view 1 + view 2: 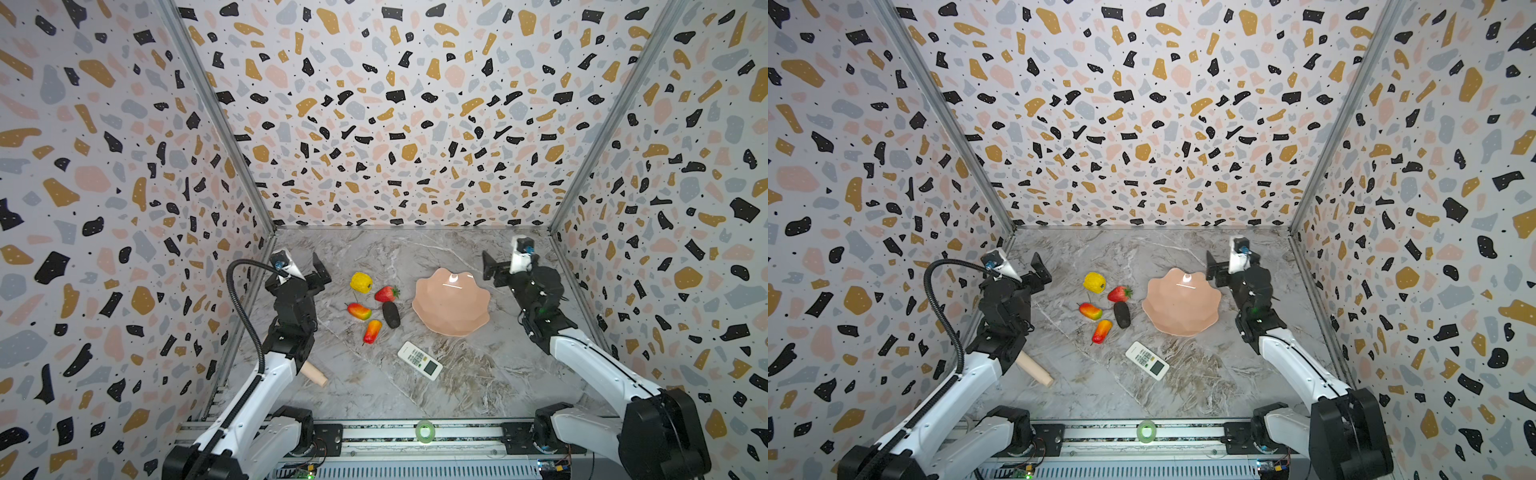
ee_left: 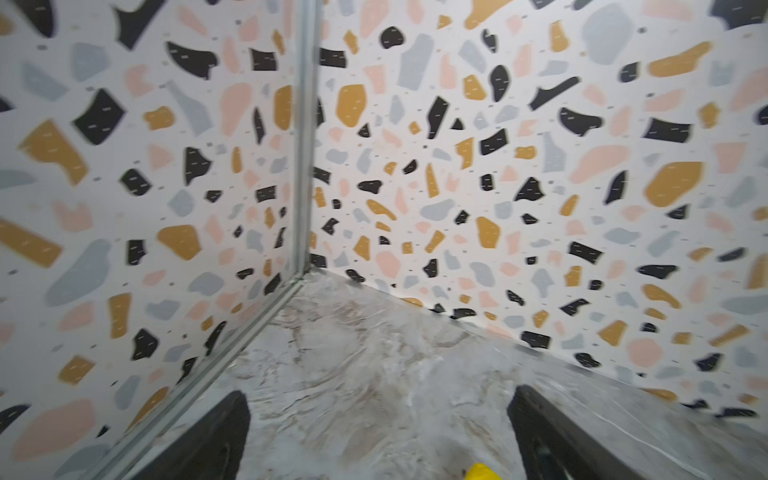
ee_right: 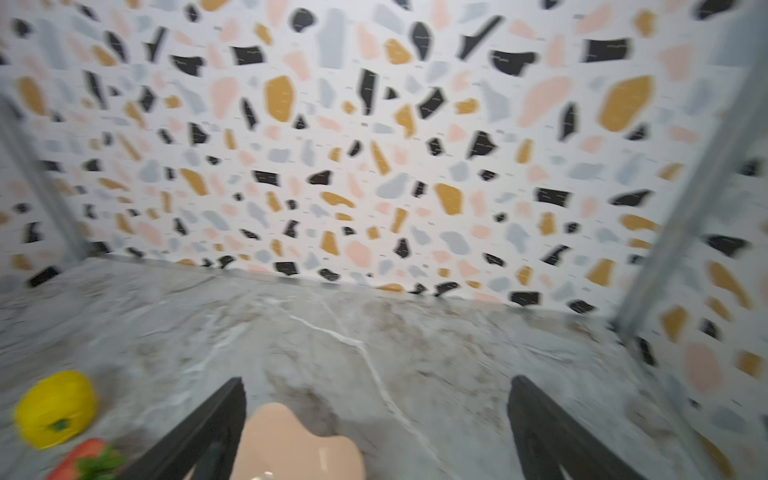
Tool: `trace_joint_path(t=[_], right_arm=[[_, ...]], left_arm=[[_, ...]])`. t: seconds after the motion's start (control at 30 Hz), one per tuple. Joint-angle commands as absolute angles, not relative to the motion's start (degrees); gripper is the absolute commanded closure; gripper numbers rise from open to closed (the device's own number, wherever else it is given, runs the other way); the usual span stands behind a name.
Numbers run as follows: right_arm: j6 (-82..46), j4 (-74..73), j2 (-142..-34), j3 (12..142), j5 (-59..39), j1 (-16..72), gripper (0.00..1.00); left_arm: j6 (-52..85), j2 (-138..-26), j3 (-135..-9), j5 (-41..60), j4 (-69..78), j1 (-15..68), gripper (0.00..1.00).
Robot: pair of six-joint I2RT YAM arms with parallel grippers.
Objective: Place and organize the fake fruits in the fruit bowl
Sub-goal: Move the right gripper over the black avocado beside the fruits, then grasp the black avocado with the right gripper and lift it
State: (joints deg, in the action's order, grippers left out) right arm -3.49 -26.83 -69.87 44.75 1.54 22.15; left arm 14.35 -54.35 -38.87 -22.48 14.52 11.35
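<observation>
Marbled tabletop (image 1: 478,386) carried the fake fruits (image 1: 385,294) clustered just left of the fruit bowl (image 1: 451,307), while the left gripper (image 2: 377,392) and right gripper (image 3: 376,381) hung on either side, fingers spread, grasping nothing.

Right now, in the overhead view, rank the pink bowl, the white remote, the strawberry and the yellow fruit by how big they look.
In a top view, largest first:
1. fruit bowl
2. white remote
3. yellow fruit and strawberry: too alike to rank.
</observation>
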Motion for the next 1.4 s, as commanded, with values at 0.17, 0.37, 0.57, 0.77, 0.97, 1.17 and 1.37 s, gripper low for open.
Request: trace_joint_path(t=[0.17,0.37,0.57,0.77,0.97,1.17,1.37], right_arm=[[-7.6,2.9,-88.4,65.7,0.0,41.0,0.01],[-11.2,8.2,-99.4,75.0,2.5,47.6,0.01],[-13.6,11.6,-106.8,79.4,5.7,50.2,0.03],[-14.3,15.2,-111.5,83.0,7.9,51.1,0.14],[-14.3,14.7,-113.9,83.8,5.8,51.6,0.22],[-14.6,12.5,-115.5,83.3,3.5,51.7,0.26],[-14.9,10.2,-117.1,83.1,1.6,52.0,0.34]], left_arm=[[4.0,-50.9,-57.4,-11.5,-30.8,12.2,0.00],[2.5,-49.3,-59.0,-3.9,-34.9,12.2,0.00],[2.3,-49.4,-58.6,-0.4,-32.3,12.2,0.00],[1.8,-50.2,-56.3,-0.4,-29.4,12.2,0.00],[1.9,-50.6,-55.0,0.0,-27.3,12.2,0.00],[2.3,-51.3,-55.5,0.8,-27.2,12.2,0.00],[3.0,-51.3,-55.6,1.2,-26.9,12.2,0.00]])
